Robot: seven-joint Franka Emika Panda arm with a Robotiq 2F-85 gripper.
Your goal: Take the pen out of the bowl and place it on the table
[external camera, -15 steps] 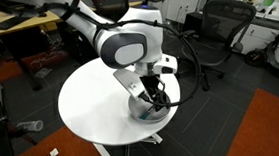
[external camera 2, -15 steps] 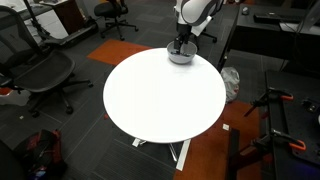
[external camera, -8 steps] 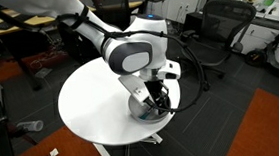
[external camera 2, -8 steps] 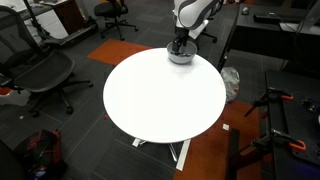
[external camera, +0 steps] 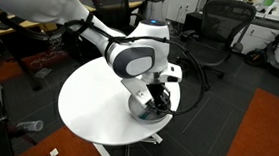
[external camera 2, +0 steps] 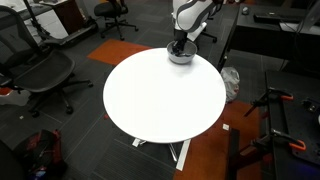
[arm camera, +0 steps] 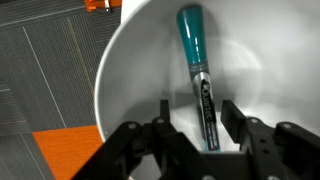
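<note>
The teal-blue pen (arm camera: 195, 60) lies inside the grey bowl (arm camera: 130, 70), its dark lower end between my two fingers. My gripper (arm camera: 198, 118) is open, lowered into the bowl with one finger on each side of the pen, not closed on it. In both exterior views the gripper (external camera: 157, 99) (external camera 2: 180, 44) reaches down into the bowl (external camera: 142, 110) (external camera 2: 181, 56), which stands near the edge of the round white table (external camera: 91, 102) (external camera 2: 160, 95). The pen is hidden by the gripper in the second exterior view.
Black office chairs (external camera: 216, 27) (external camera 2: 45, 70) stand around the table. A wooden desk (external camera: 15, 23) is behind the arm. Orange carpet patches (external camera: 268, 123) lie on the grey floor. Most of the tabletop is bare.
The arm has sunk slightly, bringing the gripper a little deeper into the bowl. The bowl has not moved.
</note>
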